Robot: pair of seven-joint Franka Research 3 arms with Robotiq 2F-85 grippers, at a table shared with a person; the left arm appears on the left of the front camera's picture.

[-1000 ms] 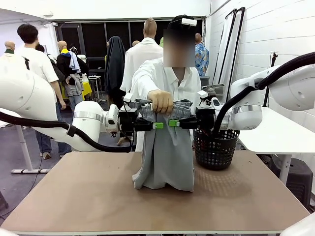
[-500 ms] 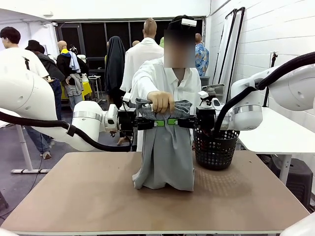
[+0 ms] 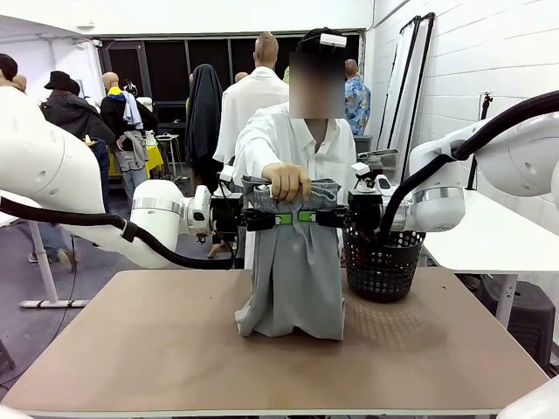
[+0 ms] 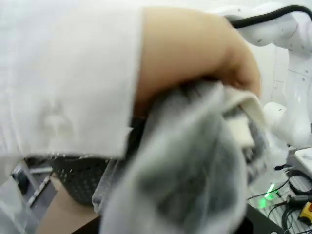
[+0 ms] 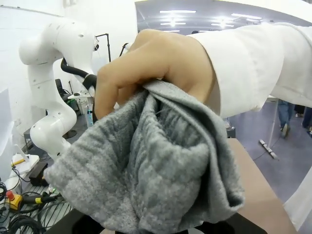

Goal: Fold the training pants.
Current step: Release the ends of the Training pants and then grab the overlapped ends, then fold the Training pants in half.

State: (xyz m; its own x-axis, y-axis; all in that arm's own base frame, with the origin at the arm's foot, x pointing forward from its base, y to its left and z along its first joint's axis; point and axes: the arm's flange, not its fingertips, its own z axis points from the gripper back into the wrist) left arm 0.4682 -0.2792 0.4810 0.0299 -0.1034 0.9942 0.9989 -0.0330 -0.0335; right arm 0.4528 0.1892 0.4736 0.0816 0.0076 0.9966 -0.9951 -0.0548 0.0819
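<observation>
The light grey soft-fabric training pants (image 3: 295,271) hang upright over the middle of the brown rectangular table (image 3: 157,349), their gathered waistband raised well above the tabletop and their leg ends crumpled on the board. A person in a white long-sleeved shirt (image 3: 288,140) stands at the far edge of the table, directly behind the pants, and the person's hand (image 3: 286,181) clutches the bunched waistband from above. The left gripper (image 3: 281,218) reaches in level from the left side of the pants and is clamped on the fabric just below that hand. The right gripper (image 3: 304,216) comes in level from the right side and is likewise clamped on the fabric, its green pads almost meeting those of the left one. The left wrist view shows grey cloth (image 4: 195,165) bunched close under the hand (image 4: 195,53); the right wrist view shows the same (image 5: 146,165). A black mesh basket (image 3: 382,262) stands on the table just right of the pants.
</observation>
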